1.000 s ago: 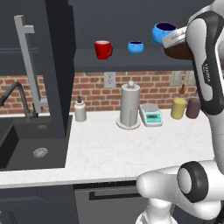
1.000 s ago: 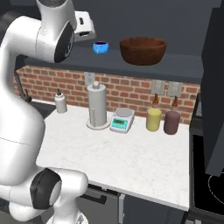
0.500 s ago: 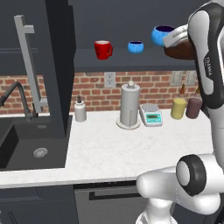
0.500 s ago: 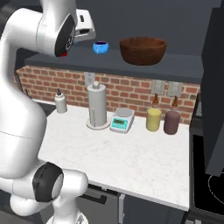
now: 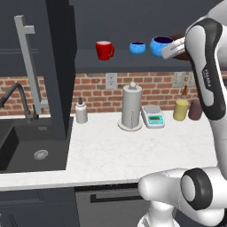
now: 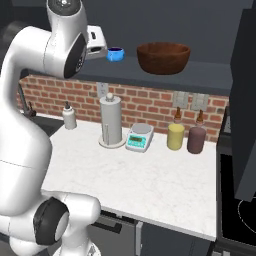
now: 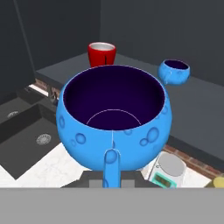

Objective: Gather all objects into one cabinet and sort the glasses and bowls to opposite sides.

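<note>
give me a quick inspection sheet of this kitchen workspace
surface: pale marble counter; long dark cabinet shelf above.
job's things: red mug and small blue vessel on the shelf; second blue vessel held at the shelf's front edge; wooden bowl further right.
clutter: paper towel holder, scale, soap dispenser, yellow container, dark bottle.
grippers: pincer shut on the second blue vessel.
cables: nothing seen.
surroundings: brick backsplash, sink, open cabinet door.
</note>
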